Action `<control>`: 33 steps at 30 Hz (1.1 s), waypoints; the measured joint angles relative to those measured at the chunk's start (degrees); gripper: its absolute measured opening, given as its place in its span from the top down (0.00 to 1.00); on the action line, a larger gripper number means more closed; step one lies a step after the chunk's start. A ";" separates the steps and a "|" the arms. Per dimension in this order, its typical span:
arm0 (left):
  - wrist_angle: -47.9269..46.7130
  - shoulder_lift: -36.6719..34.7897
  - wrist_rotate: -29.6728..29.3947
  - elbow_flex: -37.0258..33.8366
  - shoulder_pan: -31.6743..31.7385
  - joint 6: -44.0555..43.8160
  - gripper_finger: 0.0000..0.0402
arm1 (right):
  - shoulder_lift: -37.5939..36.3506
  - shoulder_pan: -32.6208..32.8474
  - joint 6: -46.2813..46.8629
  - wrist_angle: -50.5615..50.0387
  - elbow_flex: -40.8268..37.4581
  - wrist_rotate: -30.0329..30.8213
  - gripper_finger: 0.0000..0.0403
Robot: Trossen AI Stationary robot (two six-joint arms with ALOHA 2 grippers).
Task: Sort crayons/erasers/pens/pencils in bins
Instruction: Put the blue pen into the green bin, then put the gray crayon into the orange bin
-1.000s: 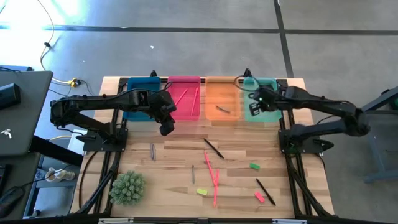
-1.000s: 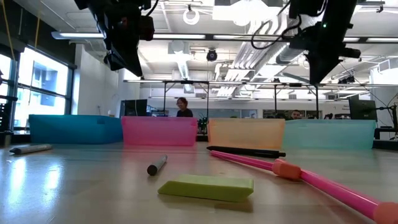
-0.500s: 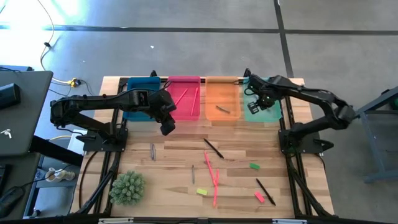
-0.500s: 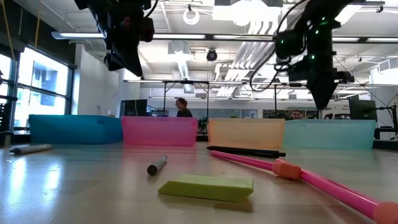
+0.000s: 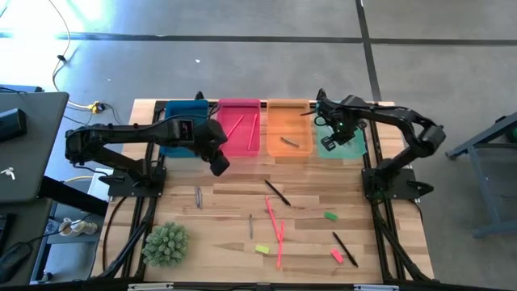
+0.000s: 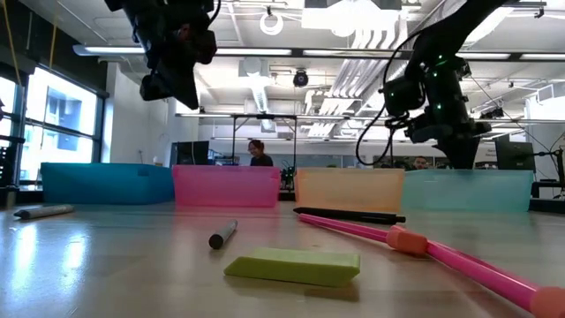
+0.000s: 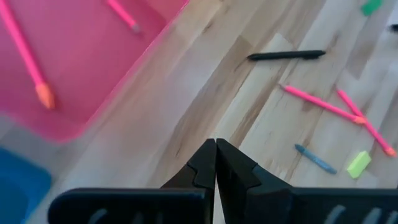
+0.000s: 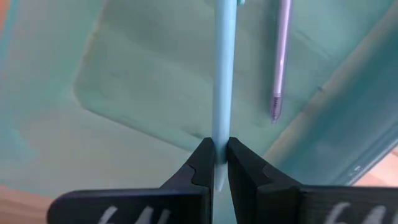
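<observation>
Right gripper (image 8: 216,163) clamped on a pale blue pen (image 8: 222,74), held over the teal-green bin (image 5: 338,145) at the upper right of the high view, with a purple pen (image 8: 280,56) lying on the bin floor just beside it. Left gripper (image 7: 215,163) pressed shut on nothing, hanging above bare wooden surface (image 5: 226,202) just below the pink bin (image 5: 240,148), left of centre in the high view. Inside the pink bin, two long pink-red sticks (image 5: 235,124); in the orange bin (image 5: 289,149) to its right, one dark short stick (image 5: 289,142); the blue bin (image 5: 179,145) at the far left of the row, partly under the left arm. Lower on the surface, well apart from both grippers: a dark pen (image 5: 277,192) near centre, crossed pink pencils (image 5: 275,226) below it, a grey crayon (image 5: 198,196) to the left, another thin grey stick (image 5: 250,225) near the pencils. Erasers scattered toward the lower right: green (image 5: 330,216), yellow-green (image 5: 262,249), red (image 5: 337,255), the last just beside a second dark pen (image 5: 345,248). A spiky green ball (image 5: 165,244) at the lower left of the surface. A dark side table at the far left, off the surface.
</observation>
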 joint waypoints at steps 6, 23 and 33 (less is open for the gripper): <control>-5.34 0.00 -8.34 0.00 -2.80 -8.53 1.00 | 1.89 -0.06 -1.05 0.52 0.01 0.09 0.93; -12.33 0.00 -11.15 0.00 -10.94 -26.81 0.75 | 1.05 -0.04 -2.83 2.38 0.02 2.58 0.67; -19.77 0.00 -12.90 0.00 -17.88 -43.19 0.70 | -9.40 0.12 -2.41 2.43 0.02 2.01 0.67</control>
